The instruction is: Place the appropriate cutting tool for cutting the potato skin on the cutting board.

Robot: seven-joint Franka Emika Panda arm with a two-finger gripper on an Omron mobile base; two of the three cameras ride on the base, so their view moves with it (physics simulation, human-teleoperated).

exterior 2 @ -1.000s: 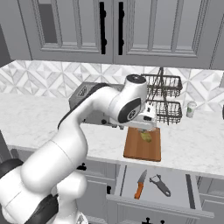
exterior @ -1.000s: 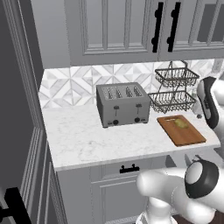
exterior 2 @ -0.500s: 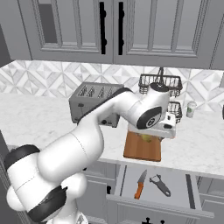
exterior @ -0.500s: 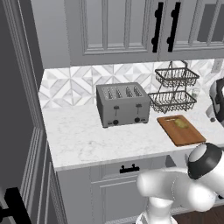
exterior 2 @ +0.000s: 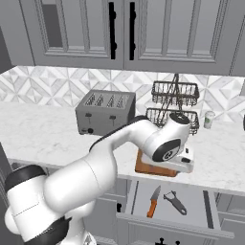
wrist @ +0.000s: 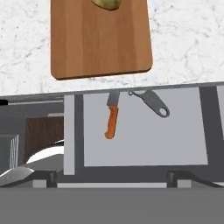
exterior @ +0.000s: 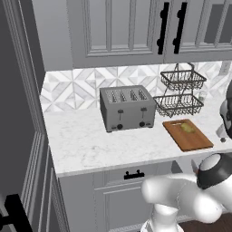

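Over the open drawer, at the counter's front edge:
Jaws: the hand view looks down along the gripper, but its finger tips do not show clearly, so I cannot tell whether they are open or closed; nothing is seen held.
Arm: the white arm (exterior 2: 143, 143) reaches across the front of the counter, its wrist above the near end of the cutting board.
Drawer (wrist: 175, 144): pulled out below the counter, grey floor.
Cutting tool (wrist: 152, 102): dark grey peeler, lying flat in the drawer near its back edge, just beside the knife, not touching it; also seen in the right base view (exterior 2: 175, 202).
Knife (wrist: 111, 120): orange handle, short blade, lying in the drawer to the peeler's side.
Cutting board (wrist: 100, 48): reddish-brown, flat on the marble counter (exterior: 90, 140), right of the toaster (exterior: 127, 108).
Potato (exterior: 188, 128): yellowish lump resting on the board's far half.
Wire basket rack (exterior: 180, 93): two tiers, behind the board.
Writing: none legible anywhere.
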